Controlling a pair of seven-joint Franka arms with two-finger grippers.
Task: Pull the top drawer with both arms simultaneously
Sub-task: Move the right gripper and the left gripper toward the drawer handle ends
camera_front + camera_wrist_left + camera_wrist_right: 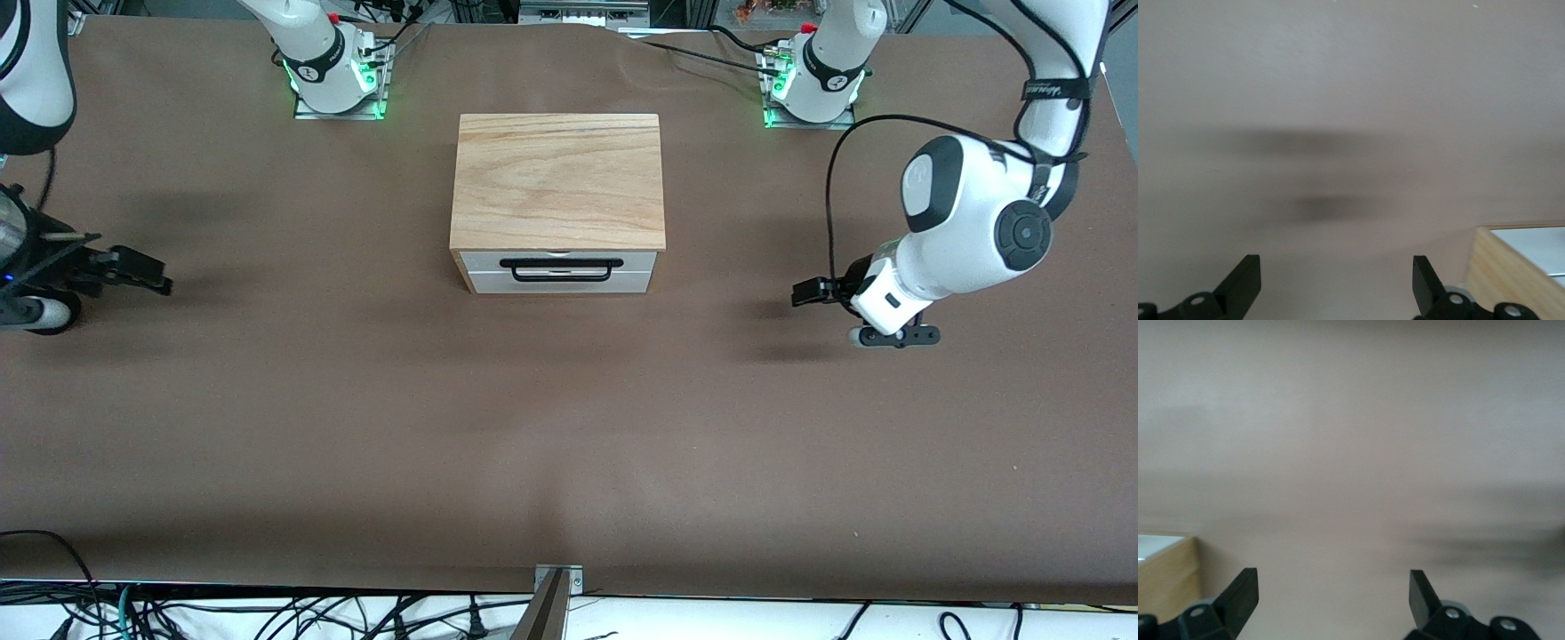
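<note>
Landmark: small light wooden cabinet box with white drawer fronts, on the brown table [569, 427] between the arm bases.
Top drawer: shallow white-fronted top drawer [562, 261] with long black wire handle [560, 269], shut flush in the box, facing the front camera.
Left gripper [803, 292]: black two-finger, jaws apart and empty, over the table toward the left arm's end from the box.
Right gripper [158, 280]: black two-finger, jaws apart and empty, over the table toward the right arm's end from the box.
</note>
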